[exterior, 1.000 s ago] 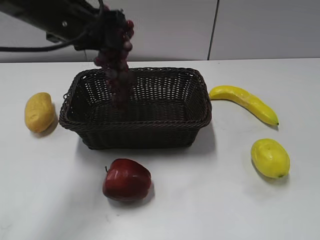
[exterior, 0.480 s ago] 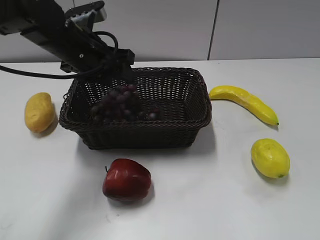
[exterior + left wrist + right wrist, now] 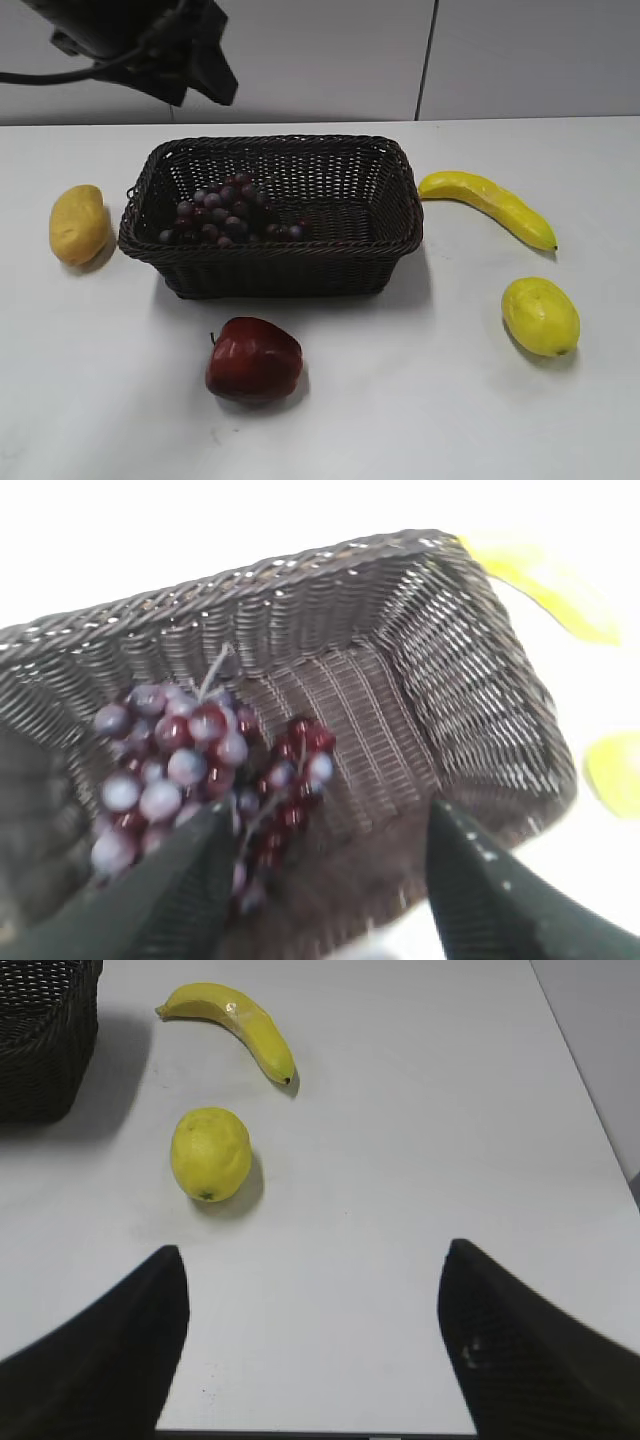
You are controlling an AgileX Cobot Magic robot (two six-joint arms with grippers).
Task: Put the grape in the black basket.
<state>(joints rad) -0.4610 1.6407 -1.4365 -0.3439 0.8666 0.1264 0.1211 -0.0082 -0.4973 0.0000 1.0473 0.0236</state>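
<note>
The grape bunch [image 3: 225, 213] lies inside the black basket [image 3: 400, 225], in its left half; it also shows in the left wrist view [image 3: 190, 765] on the basket floor [image 3: 370, 720]. My left gripper [image 3: 325, 830] is open and empty, raised above the basket's left part; in the exterior view the arm [image 3: 185, 50] is at the top left. My right gripper [image 3: 312, 1270] is open and empty over bare table at the right. It does not show in the exterior view.
A red apple [image 3: 253, 359] lies in front of the basket. A yellow mango [image 3: 78, 223] lies left of it. A banana [image 3: 488, 205] and a lemon [image 3: 540, 315] lie to the right, also in the right wrist view, banana [image 3: 245, 1025] and lemon [image 3: 210, 1153].
The left gripper carried the grape bunch down into the basket, let it go, and has risen up and left. The bunch now rests in the basket.
</note>
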